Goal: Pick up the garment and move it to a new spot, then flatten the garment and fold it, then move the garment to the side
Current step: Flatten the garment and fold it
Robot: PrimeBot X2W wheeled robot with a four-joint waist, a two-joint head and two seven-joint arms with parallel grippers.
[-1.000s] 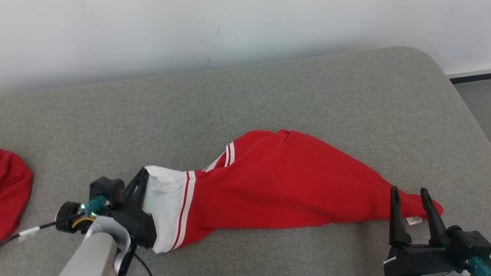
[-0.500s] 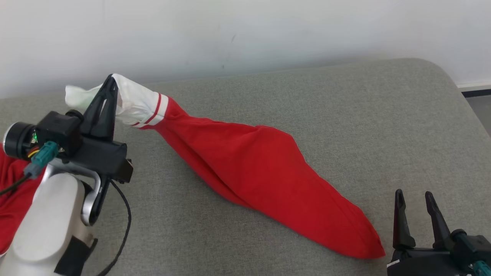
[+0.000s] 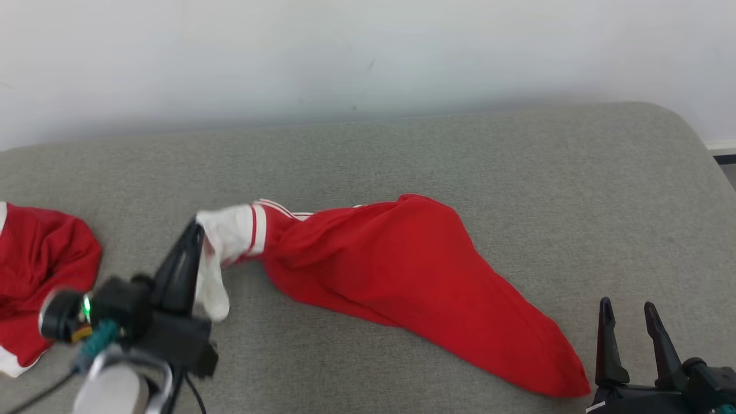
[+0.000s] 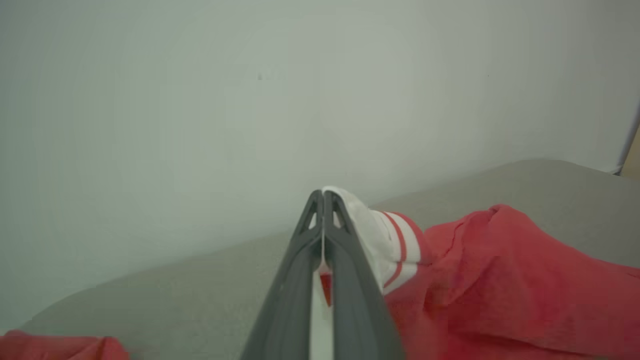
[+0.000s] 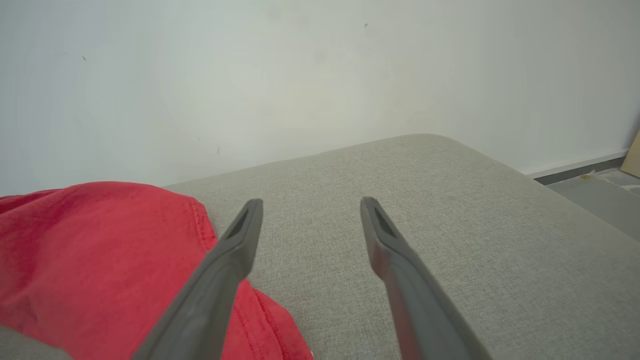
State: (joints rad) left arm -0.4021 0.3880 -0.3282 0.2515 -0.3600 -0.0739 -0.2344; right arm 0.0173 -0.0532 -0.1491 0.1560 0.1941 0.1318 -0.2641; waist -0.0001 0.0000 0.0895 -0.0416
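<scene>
**Garment Held by One End**

The grey cushion (image 3: 437,155) carries the red garment (image 3: 414,276), stretched diagonally across it. The left gripper (image 3: 197,230) pinches its white cuff (image 3: 233,233), likely for dragging. The right gripper (image 3: 627,305) stands spread and empty beside the hem (image 3: 566,384).

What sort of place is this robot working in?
Likely an indoor room staged for laundry practice, perhaps a bedroom: a wide grey fabric-covered padded surface, like a mattress, stands against a bare white wall, and a red garment with a white striped cuff lies on it.
</scene>
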